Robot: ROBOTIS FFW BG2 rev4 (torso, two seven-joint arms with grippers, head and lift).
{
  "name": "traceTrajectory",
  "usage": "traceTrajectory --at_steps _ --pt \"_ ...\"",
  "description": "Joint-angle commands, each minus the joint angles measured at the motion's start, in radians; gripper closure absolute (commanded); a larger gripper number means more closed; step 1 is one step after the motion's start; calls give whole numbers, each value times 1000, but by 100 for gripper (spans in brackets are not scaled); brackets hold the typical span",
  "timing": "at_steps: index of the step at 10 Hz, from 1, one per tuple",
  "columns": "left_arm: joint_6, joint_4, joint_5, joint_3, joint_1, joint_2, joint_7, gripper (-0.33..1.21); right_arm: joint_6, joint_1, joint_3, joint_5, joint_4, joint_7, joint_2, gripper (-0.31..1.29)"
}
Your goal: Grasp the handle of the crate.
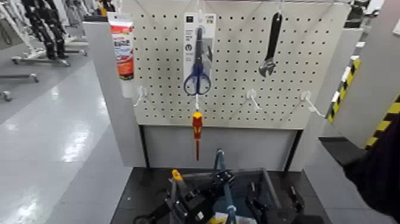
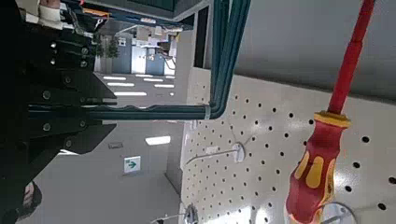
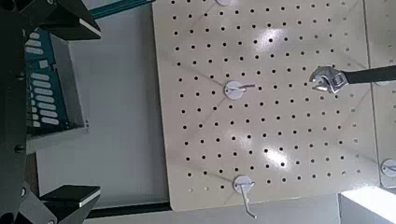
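Note:
The dark grey-blue crate (image 1: 269,186) sits on the black table at the bottom of the head view. Its thin handle (image 1: 221,164) stands upright from the middle. My left gripper (image 1: 189,201) is low at the crate's left. In the left wrist view its dark fingers (image 2: 65,65) close around the handle's bar (image 2: 149,112). My right gripper (image 1: 263,210) is at the crate's right side. In the right wrist view it (image 3: 84,110) is open and empty, beside the crate's slotted wall (image 3: 45,89).
A white pegboard (image 1: 238,71) stands close behind, holding scissors (image 1: 197,59), a wrench (image 1: 271,44), a glue tube (image 1: 123,50) and a red-and-yellow screwdriver (image 1: 197,128). A yellow-handled brush (image 1: 177,175) sticks up by the left gripper. A dark sleeve (image 1: 381,173) is at the right.

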Motion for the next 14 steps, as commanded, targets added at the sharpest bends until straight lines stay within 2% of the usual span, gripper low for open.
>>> traceTrajectory --at_steps 1,4,11,14 --pt "12 -74 39 -13 28 22 41 116 1 1 0 0 0 0 2 13" --pt "34 -146 57 -16 56 55 84 116 -2 1 0 0 0 0 2 13" --pt "40 -175 57 4 78 54 97 116 7 1 -3 20 -6 2 2 13" --pt "40 -175 57 1 74 58 97 117 9 1 -9 43 -8 8 5 13"
